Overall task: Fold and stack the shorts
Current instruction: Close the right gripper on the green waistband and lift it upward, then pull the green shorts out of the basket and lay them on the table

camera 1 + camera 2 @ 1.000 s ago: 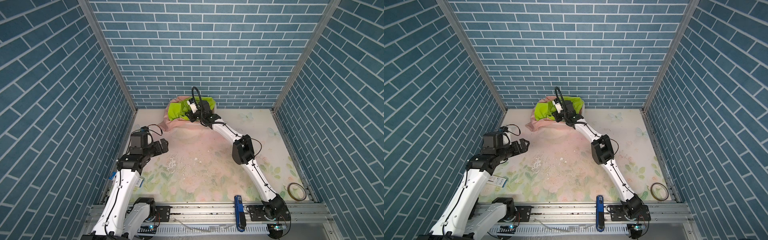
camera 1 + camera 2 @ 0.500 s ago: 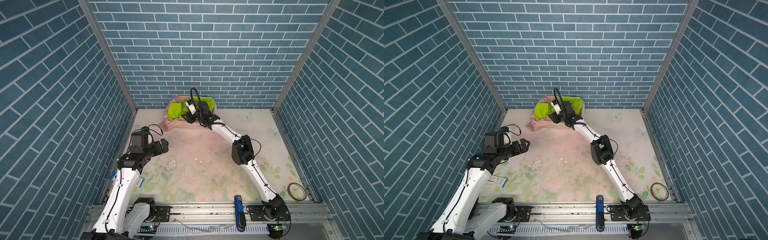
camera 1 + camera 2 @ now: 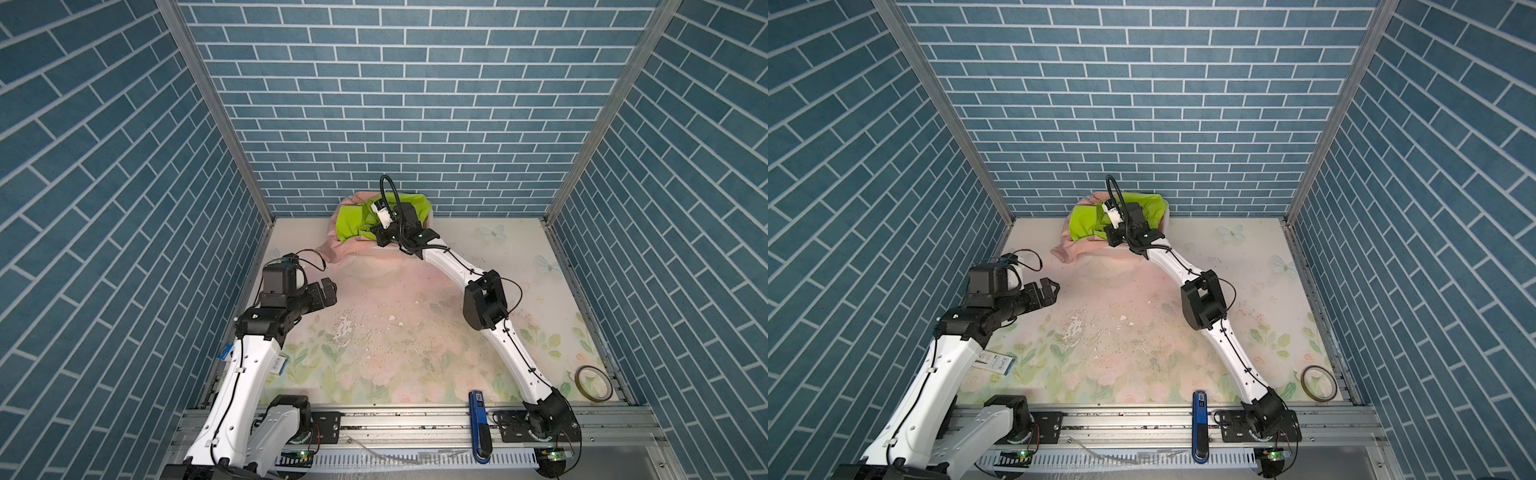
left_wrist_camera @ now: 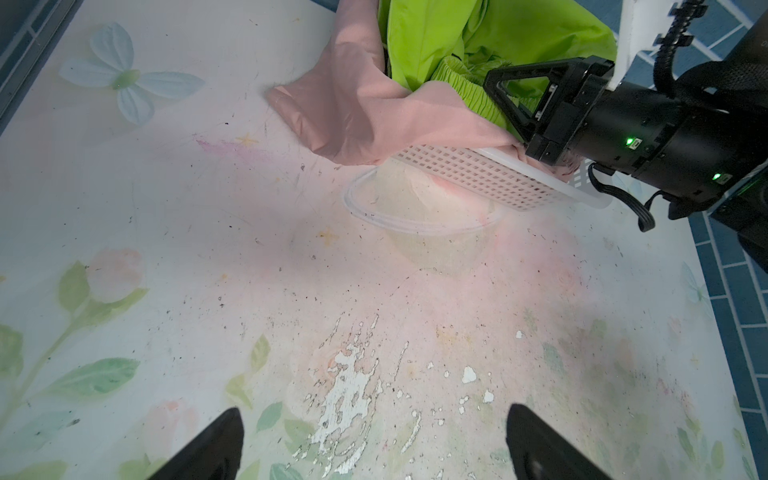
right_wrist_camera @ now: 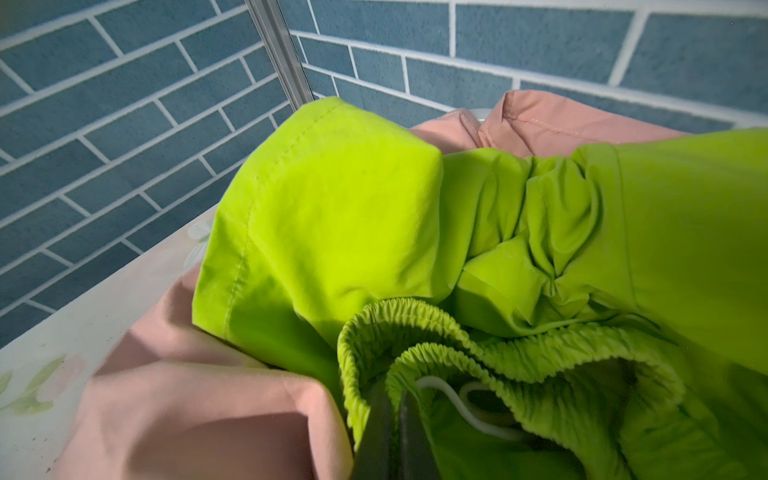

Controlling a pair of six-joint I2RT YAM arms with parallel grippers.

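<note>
Right wrist view: the right gripper (image 5: 392, 399) is clamped on the waistband (image 5: 415, 316) of the green shorts (image 5: 332, 216), which lie atop the pink shorts (image 5: 199, 415) in the basket (image 4: 478, 174) by the back wall. Lift slowly and high so the pink pair doesn't snag. The left gripper (image 4: 374, 449) hangs spread and empty.

Left arm (image 3: 249, 365) and right arm (image 3: 515, 345): black shoulder blocks at silver base rail (image 3: 415, 419), white tapered shells beyond, boxy black elbow housings farther from rail. Thin black cables clipped along shells; small dark screw holes. Looped black hose at right arm's end farthest from rail. Green LEDs lit below rail. Left gripper (image 4: 374, 440) and right gripper (image 5: 395, 401) black; fingers (image 4: 208, 444) wedge-shaped.
</note>
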